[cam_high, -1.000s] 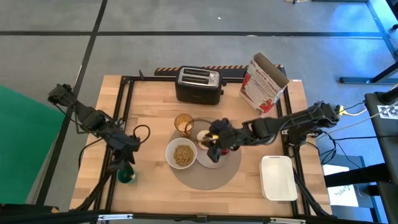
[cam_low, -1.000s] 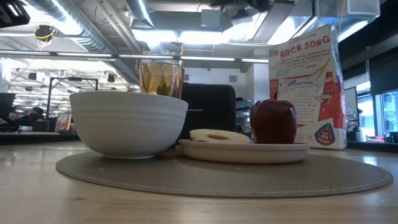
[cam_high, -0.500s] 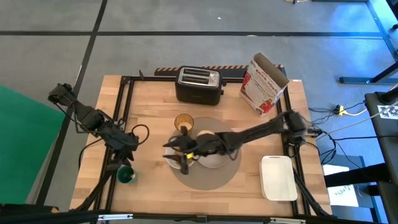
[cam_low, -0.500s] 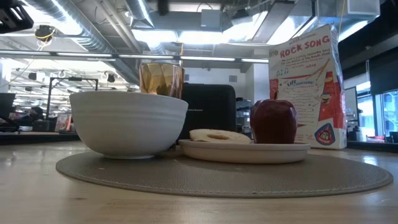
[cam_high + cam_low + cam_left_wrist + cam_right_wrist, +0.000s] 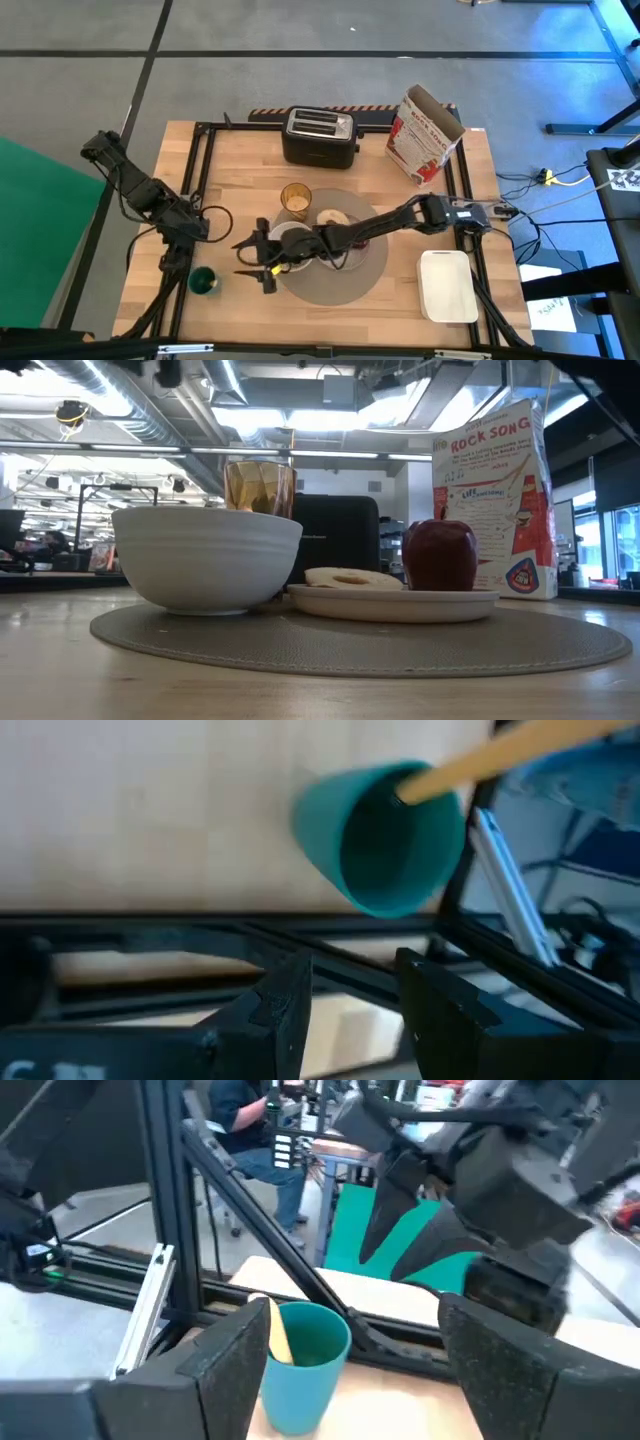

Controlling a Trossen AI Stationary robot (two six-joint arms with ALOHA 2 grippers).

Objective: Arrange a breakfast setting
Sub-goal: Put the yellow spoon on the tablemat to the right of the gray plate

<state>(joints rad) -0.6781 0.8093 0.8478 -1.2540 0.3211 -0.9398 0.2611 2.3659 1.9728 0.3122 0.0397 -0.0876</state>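
The grey placemat (image 5: 330, 285) carries the white bowl (image 5: 205, 555), the white plate (image 5: 395, 600) with the bagel (image 5: 350, 577) and red apple (image 5: 440, 555), and the amber tumbler (image 5: 295, 200). The tan-handled spoon (image 5: 500, 755) stands in the small green cup (image 5: 203, 281), its handle leaning on the rim. My right gripper (image 5: 240, 258) is open and empty just left of the placemat, pointing at the cup (image 5: 300, 1365). My right arm covers most of the bowl in the high view. My left gripper (image 5: 178, 238) is open and empty, just on the far side of the cup (image 5: 380, 835).
A black toaster (image 5: 320, 137) and a cereal box (image 5: 425, 135) stand at the table's far side. A white rectangular tray (image 5: 447, 285) lies at the near right. Black frame rails (image 5: 195, 190) run along the table's left and right sides. A person shows in the room beyond (image 5: 235, 1110).
My right gripper has swept from above the plate toward the table's left edge, across the bowl, and now stands past the placemat's left rim, facing the green cup. My left gripper has drawn back a little from the cup toward the left edge. The setting has not moved.
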